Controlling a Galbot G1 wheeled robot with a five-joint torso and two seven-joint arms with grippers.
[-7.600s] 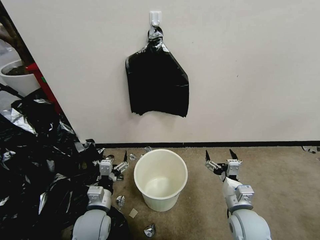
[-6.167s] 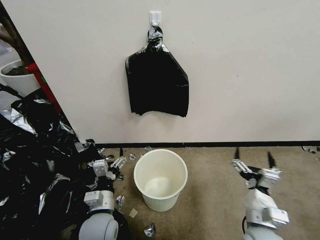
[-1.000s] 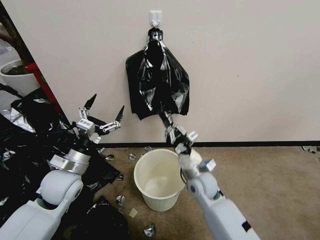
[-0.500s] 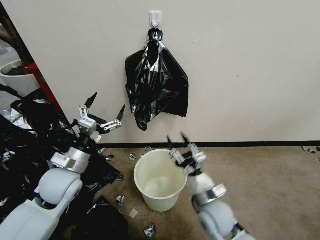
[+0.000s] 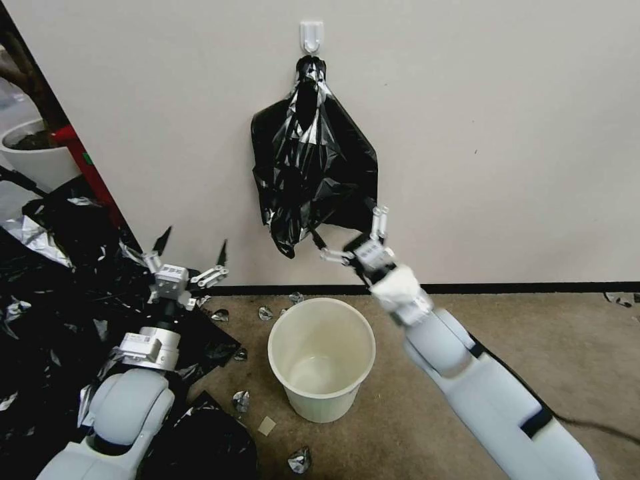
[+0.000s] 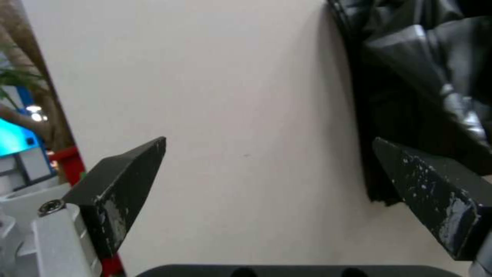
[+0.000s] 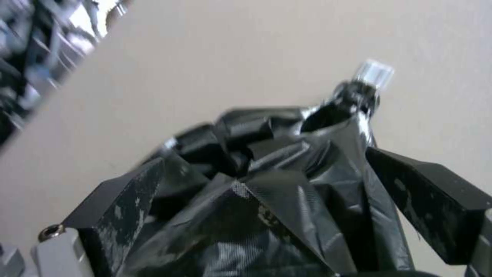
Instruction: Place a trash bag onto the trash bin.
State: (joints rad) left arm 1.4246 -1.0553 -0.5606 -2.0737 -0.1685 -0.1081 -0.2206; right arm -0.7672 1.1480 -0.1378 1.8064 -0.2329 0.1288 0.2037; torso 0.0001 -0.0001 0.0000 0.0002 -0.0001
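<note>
Looking from the head cam, the right tool (image 5: 348, 237) is spread wide at the bottom edge of the trash bag (image 5: 310, 170), which hangs from a wall hook (image 5: 311, 35), while the trash bin (image 5: 321, 357) sits bare on the floor below and the left tool (image 5: 191, 250) waits open near the wall. Left wrist cam shows wide fingers (image 6: 120, 192) facing wall, bag (image 6: 425, 84) off to one side; right wrist cam has bag (image 7: 287, 184) plastic between its open jaws, so I'd say nothing's grabbed yet and everything's left.

head: high, facing wall (image 5: 500, 133) | wrists: close, facing it
</note>
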